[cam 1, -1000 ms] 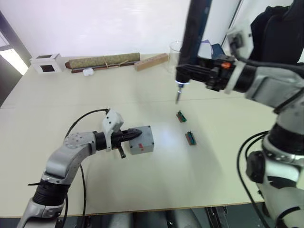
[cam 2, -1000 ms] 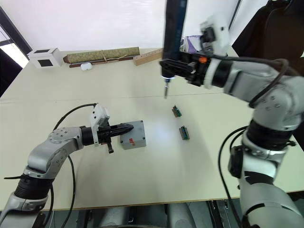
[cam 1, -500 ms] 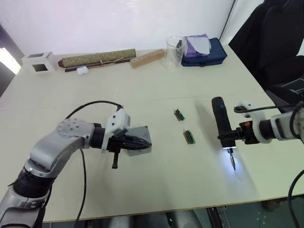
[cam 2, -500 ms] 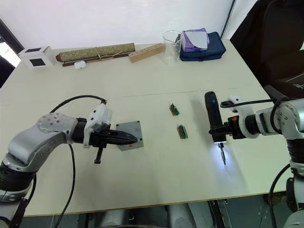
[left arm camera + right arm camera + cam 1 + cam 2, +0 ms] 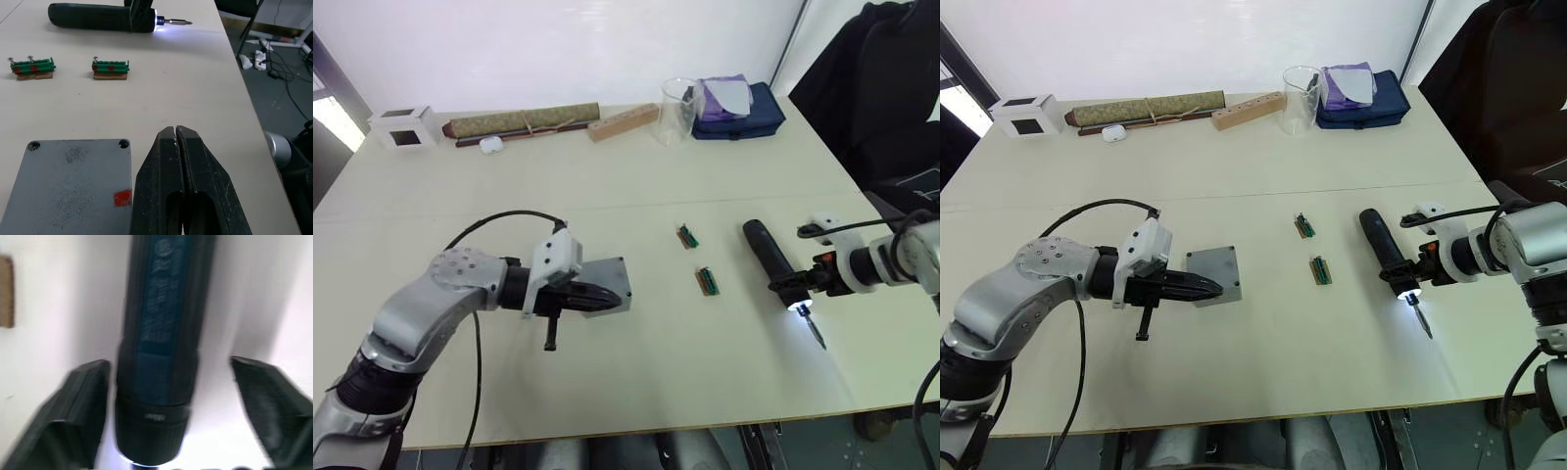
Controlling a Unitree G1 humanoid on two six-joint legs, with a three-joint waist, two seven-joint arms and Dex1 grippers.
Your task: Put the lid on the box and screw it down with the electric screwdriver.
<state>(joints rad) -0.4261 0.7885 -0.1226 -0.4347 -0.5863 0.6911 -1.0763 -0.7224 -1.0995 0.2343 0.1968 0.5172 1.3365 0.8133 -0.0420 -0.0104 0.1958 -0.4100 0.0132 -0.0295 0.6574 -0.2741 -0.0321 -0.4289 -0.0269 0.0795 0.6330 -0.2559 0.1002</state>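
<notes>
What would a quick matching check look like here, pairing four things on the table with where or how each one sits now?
Things:
1. electric screwdriver
2. box
3. glass beaker
4. white cube

Places or states:
A. far left corner of the table
B. lying flat, tip light on, between the open fingers of the right gripper
C. lid on, beside the shut left gripper
D. far edge, next to the dark blue pouch

Pairs: 1-B, 2-C, 3-D, 4-A
</notes>
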